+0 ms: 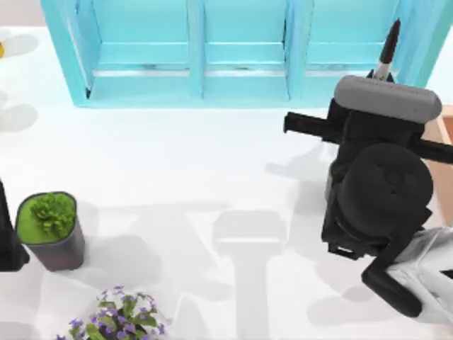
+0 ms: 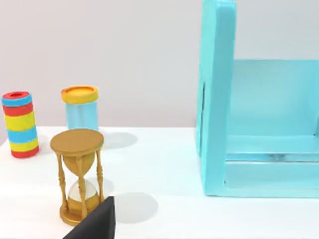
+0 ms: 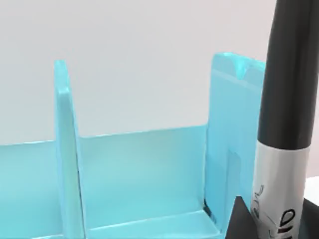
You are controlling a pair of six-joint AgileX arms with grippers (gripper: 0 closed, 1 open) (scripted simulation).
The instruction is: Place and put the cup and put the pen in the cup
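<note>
Bench point(image 1: 177, 163) surface is lying white under everything, and at its far left edge in the top view a dark piece of my left arm point(image 1: 8, 241) is sitting parked; whether its tool is open or closed, I cannot tell. Just beside that arm a dark grey pot with a green plant point(image 1: 49, 230) is standing upright, and nearer the front edge a clump of purple flowers point(image 1: 117, 315) is showing. Across the back, a turquoise divided rack point(image 1: 233, 49) is stretching from left of centre to the right side.

In the left wrist view, a red, yellow and blue striped cylinder point(image 2: 19, 124) is standing beside a pale blue jar with an orange lid point(image 2: 80, 107), with a golden hourglass point(image 2: 78, 174) upright nearer the camera and the end wall of the turquoise rack off to the side.

At the right of the top view, my right arm is hanging above the bench in front of the rack's right end. The pen point(image 1: 388, 48) is sticking out past the arm's grey wrist block toward the rack, tip pointing away from the arm. In the right wrist view the right tool point(image 3: 279, 219) is gripping the pen at its lower end, its black barrel and silver-white label band rising upright just in front of the rack's rightmost compartment.
</note>
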